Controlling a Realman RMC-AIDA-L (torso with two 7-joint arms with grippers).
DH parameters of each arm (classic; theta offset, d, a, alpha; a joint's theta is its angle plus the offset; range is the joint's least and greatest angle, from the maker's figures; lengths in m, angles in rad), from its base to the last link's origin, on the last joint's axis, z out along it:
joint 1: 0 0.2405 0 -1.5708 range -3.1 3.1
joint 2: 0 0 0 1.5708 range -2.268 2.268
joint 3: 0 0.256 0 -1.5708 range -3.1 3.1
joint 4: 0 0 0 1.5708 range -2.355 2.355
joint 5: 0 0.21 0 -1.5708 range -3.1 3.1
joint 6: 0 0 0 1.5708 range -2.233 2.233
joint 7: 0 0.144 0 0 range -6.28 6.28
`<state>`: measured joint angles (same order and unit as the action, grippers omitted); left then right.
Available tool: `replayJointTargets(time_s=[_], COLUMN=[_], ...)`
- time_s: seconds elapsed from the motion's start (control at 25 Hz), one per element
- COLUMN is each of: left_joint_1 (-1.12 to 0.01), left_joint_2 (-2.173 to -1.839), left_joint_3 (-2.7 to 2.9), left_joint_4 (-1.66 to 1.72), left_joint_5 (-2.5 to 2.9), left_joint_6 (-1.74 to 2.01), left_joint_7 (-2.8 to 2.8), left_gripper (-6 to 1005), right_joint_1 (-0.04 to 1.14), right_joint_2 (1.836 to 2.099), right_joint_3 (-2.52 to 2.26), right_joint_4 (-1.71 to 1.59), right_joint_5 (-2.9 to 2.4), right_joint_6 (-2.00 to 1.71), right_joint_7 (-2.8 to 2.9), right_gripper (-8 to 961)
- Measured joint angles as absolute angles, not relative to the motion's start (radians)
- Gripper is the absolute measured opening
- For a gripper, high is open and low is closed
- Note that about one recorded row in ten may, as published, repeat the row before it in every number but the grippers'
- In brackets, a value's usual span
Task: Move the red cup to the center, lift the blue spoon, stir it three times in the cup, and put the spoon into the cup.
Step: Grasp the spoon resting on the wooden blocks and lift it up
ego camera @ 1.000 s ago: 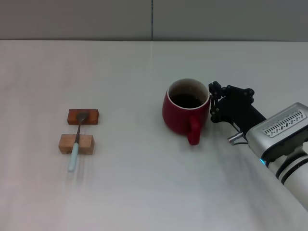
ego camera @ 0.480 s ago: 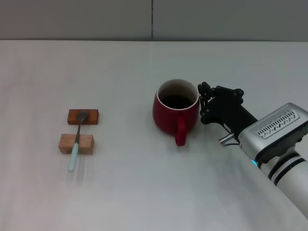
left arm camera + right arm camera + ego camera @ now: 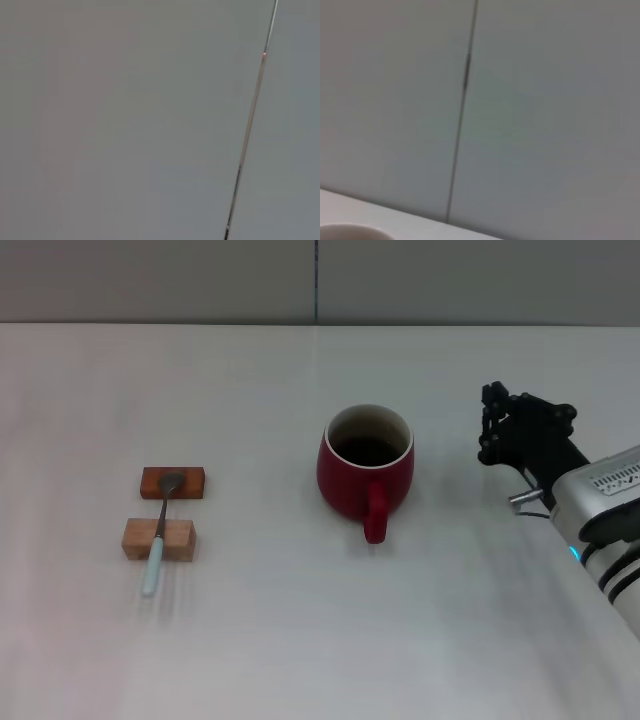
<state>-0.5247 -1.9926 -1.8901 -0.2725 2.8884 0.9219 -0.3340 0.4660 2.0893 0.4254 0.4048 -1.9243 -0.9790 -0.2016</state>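
Table (image 3: pixel 300 640) surface lay bare on every side of the red cup (image 3: pixel 364 472), which stood upright near the middle with its handle turned to the near edge. Far to the left of the cup, the blue spoon (image 3: pixel 157 540) rested across two small wooden blocks (image 3: pixel 158 538), its bowl on the farther, darker block. To the right of the cup, well apart from it, was the right gripper (image 3: pixel 490 425), at the end of an arm reaching in from the near right corner; it held nothing, and how wide its fingers stood I cannot tell. Only the cup's pale rim (image 3: pixel 350 231) showed in the right wrist view
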Motion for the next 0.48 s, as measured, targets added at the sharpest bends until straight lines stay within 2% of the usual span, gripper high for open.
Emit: replayJointTargets(time_s=[0.48], left_joint_1=[-0.410], left_joint_2=[-1.989], left_joint_3=[-1.812], left_joint_4=[-0.310], left_joint_5=[2.889], left_joint_6=[0.939], left_joint_7=[-0.359], left_gripper=[775], right_joint_1=[0.453], right_joint_2=[2.086], right_joint_3=[0.605], right_joint_4=[0.323], right_joint_5=[-1.923], right_joint_6=[-1.066], right_joint_7=[-0.201], right_gripper=[43])
